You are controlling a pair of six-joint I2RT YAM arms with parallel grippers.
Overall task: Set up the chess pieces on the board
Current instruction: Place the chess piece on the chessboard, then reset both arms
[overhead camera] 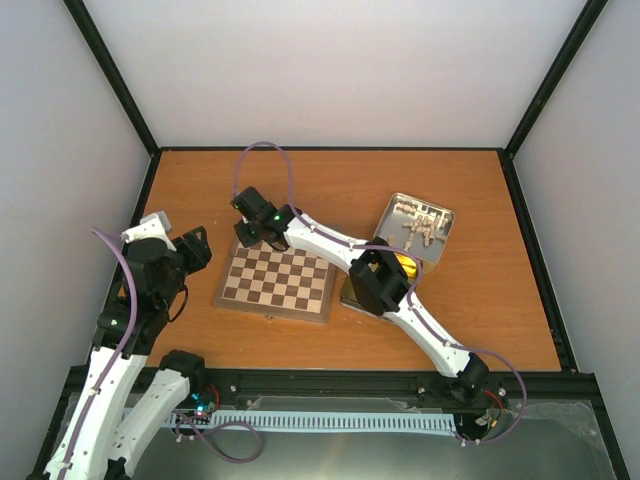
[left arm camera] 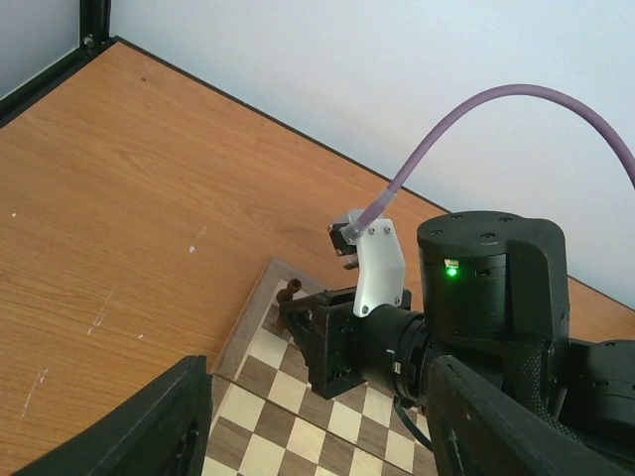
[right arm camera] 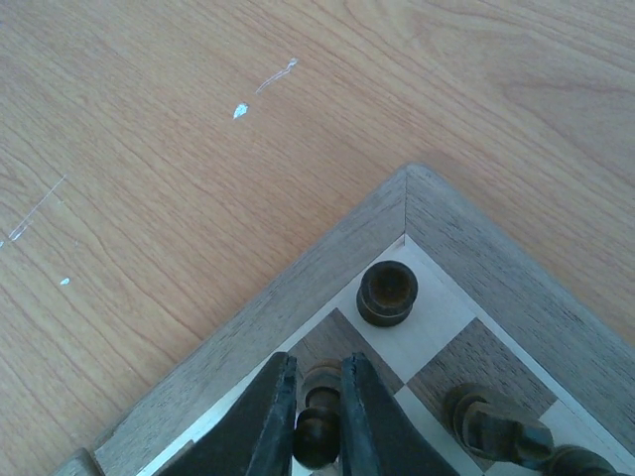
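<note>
The right gripper point(right arm camera: 317, 392) pinched a dark piece point(right arm camera: 317, 436), seemingly set on the square beside the rook point(right arm camera: 387, 293) in a corner of the board point(right arm camera: 476, 248). Next it needed to let go and rise straight up. The left gripper point(left arm camera: 316, 416) stood open and empty.

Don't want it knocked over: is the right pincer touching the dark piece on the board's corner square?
Apart. The right wrist view shows bare board between the corner piece and the right pincer, which grips another dark piece.

orange-brown wood table point(overhead camera: 200, 190), white walls point(overhead camera: 330, 70) — black corner posts point(overhead camera: 110, 70)
</note>
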